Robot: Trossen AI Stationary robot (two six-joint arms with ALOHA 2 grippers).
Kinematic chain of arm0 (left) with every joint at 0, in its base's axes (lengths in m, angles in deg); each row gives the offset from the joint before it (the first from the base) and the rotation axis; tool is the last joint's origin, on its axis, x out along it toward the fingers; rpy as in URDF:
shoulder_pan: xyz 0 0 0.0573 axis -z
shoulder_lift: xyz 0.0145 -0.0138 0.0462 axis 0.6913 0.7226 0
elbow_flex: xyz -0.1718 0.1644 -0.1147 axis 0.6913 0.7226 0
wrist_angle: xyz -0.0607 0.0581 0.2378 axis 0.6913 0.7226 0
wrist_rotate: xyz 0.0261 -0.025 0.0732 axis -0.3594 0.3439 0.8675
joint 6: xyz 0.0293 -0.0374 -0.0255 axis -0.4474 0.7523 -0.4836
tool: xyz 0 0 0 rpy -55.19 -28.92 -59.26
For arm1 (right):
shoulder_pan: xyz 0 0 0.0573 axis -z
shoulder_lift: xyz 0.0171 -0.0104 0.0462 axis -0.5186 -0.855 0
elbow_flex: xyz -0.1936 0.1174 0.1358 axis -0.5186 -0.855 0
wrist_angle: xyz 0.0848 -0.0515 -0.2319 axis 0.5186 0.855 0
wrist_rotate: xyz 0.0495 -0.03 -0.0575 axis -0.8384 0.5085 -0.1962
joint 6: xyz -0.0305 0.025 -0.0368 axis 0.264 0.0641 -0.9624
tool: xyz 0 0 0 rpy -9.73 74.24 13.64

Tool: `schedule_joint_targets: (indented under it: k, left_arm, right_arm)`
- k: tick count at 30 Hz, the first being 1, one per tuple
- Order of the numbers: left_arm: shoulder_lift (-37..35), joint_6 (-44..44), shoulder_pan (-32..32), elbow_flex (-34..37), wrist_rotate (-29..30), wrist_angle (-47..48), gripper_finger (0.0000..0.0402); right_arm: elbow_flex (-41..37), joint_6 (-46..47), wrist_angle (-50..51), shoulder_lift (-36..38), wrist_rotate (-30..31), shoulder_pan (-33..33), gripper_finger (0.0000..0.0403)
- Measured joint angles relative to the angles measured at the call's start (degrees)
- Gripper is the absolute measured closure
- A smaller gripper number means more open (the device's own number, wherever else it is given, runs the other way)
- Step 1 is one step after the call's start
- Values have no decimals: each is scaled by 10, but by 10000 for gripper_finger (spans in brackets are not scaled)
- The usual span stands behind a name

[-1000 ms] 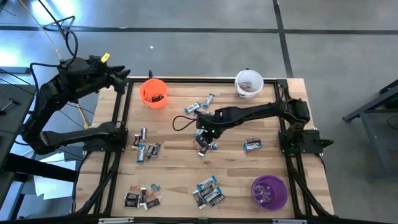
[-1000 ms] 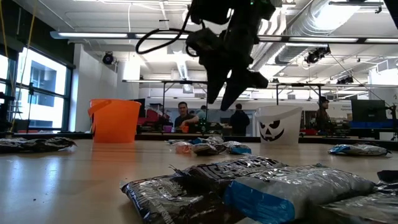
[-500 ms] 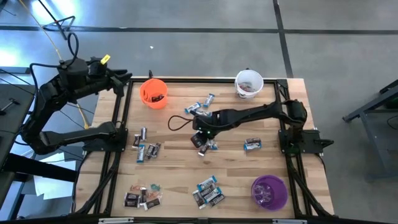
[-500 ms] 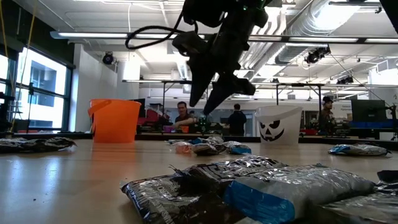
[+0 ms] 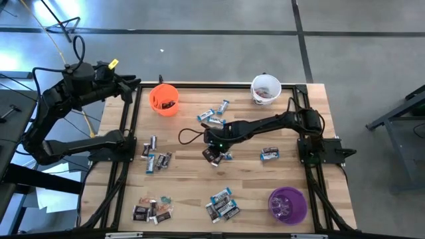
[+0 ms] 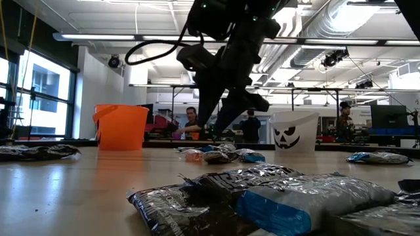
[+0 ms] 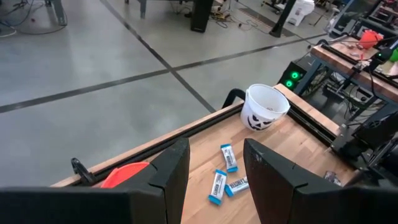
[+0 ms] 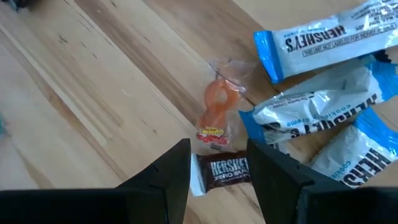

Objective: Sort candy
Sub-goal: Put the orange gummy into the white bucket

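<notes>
Now the right claw (image 8: pixel 217 171) hangs open and empty over a dark bar (image 8: pixel 225 170) in the mid-table candy cluster (image 5: pixel 218 155). Light, crinkly and slippery, it is best pinched across its short middle. Far left, the left claw (image 7: pixel 214 165) waits open, empty, off the table (image 5: pixel 192 192).

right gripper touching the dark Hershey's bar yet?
Not yet. Right wrist view shows the Hershey's bar between the open right gripper's fingers; the fingers are still above it.

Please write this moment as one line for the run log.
right gripper: open, above dark brown candy, mid-table | left gripper: open, empty, parked by orange cup | held: nothing
</notes>
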Motion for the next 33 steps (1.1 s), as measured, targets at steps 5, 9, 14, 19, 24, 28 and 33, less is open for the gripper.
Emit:
schedule_joint_targets:
  k: [5,9,14,19,24,28,33]
  left_arm:
    - [0,0,0,0,0,0,261]
    - [0,0,0,0,0,0,261]
    - [0,0,0,0,0,-1,261]
    - [0,0,0,0,0,-1,261]
    - [0,0,0,0,0,-1,261]
    - [0,0,0,0,0,-1,261]
    - [0,0,0,0,0,-1,261]
  right_arm:
    - [0,0,-12,0,-13,0,252]
    - [0,0,-9,-6,-19,0,252]
    - [0,0,-24,-27,-36,0,252]
    - [0,-7,-47,-43,-44,3,252]
    - [0,-15,-72,-63,-46,11,252]
    - [4,-15,-83,-85,-62,14,252]
    - [4,-12,-88,-103,-62,12,252]
